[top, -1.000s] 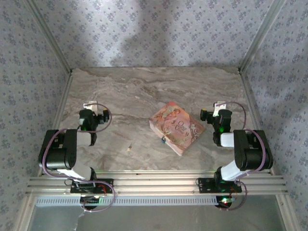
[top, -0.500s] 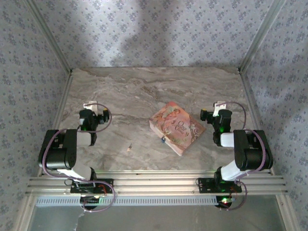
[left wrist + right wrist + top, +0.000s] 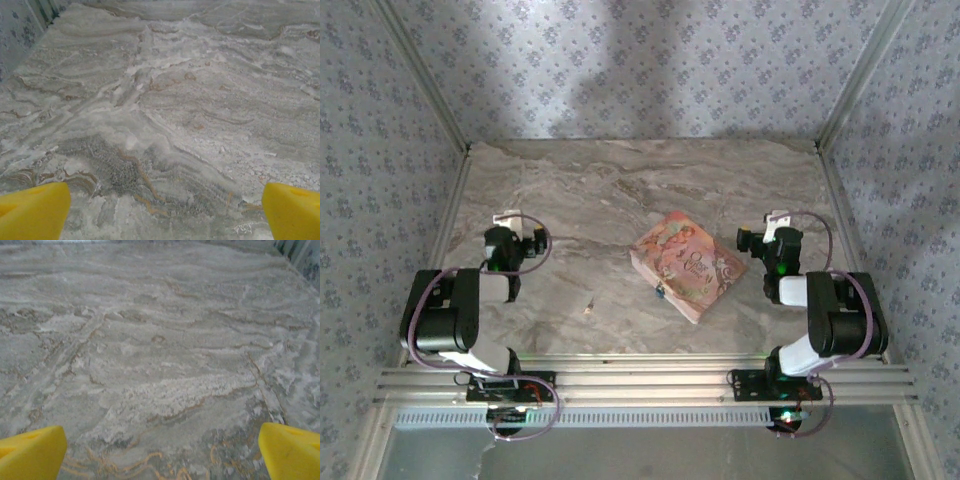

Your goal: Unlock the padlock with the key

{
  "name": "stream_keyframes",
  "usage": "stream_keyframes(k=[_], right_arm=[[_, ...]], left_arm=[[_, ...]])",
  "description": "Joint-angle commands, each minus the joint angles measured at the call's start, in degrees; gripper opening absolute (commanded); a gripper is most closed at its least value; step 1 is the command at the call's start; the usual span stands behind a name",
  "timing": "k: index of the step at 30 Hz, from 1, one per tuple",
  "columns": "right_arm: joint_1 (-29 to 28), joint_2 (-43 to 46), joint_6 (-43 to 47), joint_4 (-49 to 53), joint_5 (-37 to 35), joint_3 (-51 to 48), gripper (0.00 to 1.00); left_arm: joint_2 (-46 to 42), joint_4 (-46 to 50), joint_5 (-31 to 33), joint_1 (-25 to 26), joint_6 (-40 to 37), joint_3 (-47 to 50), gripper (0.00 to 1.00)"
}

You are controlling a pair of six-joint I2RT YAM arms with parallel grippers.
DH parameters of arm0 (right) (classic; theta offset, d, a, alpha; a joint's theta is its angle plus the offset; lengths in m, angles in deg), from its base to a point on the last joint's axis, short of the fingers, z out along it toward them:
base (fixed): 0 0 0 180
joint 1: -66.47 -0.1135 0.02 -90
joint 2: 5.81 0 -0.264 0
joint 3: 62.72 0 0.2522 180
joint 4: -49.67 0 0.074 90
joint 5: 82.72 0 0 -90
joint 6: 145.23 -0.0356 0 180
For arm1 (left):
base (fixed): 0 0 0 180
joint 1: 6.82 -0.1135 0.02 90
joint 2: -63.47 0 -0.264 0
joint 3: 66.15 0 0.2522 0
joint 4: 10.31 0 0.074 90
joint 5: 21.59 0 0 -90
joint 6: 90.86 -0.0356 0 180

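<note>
The marble-patterned bench (image 3: 620, 180) spans the floor of a cell with patterned walls (image 3: 650, 70) on three sides. At its near edge the left arm (image 3: 445, 315) and the right arm (image 3: 835, 315) are folded over their bases, each wrist pointing toward the far wall.

A pink illustrated box (image 3: 688, 262) lies flat and skewed on the bench, closer to the right arm than to the left.

The left claw (image 3: 165, 210) is released. Its yellow fingers (image 3: 32, 212) stand wide apart at the bottom corners of the left wrist view, with bare marble between them. The right claw (image 3: 162, 452) is released too. Its yellow fingers (image 3: 290, 452) are spread just as wide over bare bench, and neither claw grasps anything.

The padlock (image 3: 660, 291), a tiny dark square, sits against the near left edge of the pink box. It is well apart from the right claw, which lies beyond the box's other side. It is also well apart from the left claw, to the left and farther back.

The key (image 3: 587, 306), a thin pale sliver, lies alone on open marble to the left of the padlock and clear of it. It is closer to the bench's near edge than either claw, to the right of the left wrist, and touches neither claw.
</note>
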Motion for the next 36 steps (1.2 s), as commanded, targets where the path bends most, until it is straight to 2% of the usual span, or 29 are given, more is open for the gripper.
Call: stream_keyframes(k=[1, 4, 6, 8, 10, 13, 14, 16, 21, 24, 30, 36], right_arm=[[0.45, 7.66, -4.8, 16.36, -5.62, 6.66, 1.0], [1.05, 12.77, -16.77, 38.42, -9.18, 14.25, 1.0], [0.97, 14.42, -25.0, 52.05, -8.54, 19.16, 1.0], [-0.03, 15.74, -29.04, 61.36, -7.18, 21.8, 0.98], [-1.96, 17.78, -33.21, 68.17, -6.76, 22.6, 0.96], [-6.48, 23.43, -39.68, 74.06, -4.78, 20.64, 0.9], [-8.92, 25.05, -42.49, 76.26, -5.46, 19.7, 0.89], [-13.92, 26.84, -48.26, 81.22, -7.46, 18.17, 0.89], [-26.57, 27.38, -61.18, 83.46, -8.07, 14.8, 0.9], [-31.88, 25.97, -65.09, 82.27, -8.89, 14.1, 0.9], [-33.38, 18.96, -61.86, 78.08, -4.27, 16.21, 0.91], [-32.57, 7.66, -53.24, 73.85, -0.26, 23.82, 0.73]], left_arm=[[-5.17, 11.19, -0.38, -0.49, 1.46, -5.37, 0.98], [-7.69, 29.36, -2.24, -1.73, 5.03, -13.6, 0.98], [-8.23, 35.02, -6.05, -1.76, 5.4, -16.61, 0.97], [-8.67, 39.15, -9.99, -1.78, 6.41, -18.85, 0.95], [-8.66, 43.62, -14.1, -1.79, 8.71, -21.28, 0.92], [-6.21, 49.76, -24.19, -1.09, 16.27, -25.17, 0.8], [-4.74, 50.78, -27.84, 0.14, 18.99, -26.18, 0.76], [-2.34, 53.04, -30.62, 4.64, 22.48, -28.12, 0.76], [2.45, 54.72, -29.35, 17.89, 25.53, -33.77, 0.76], [6.49, 55.74, -29.8, 22.73, 25.42, -39.14, 0.76], [15.07, 63.68, -30.72, 27.29, 22.21, -50.19, 0.74], [16.51, 63.93, -31.57, 27.85, 23.96, -49.83, 0.67]])
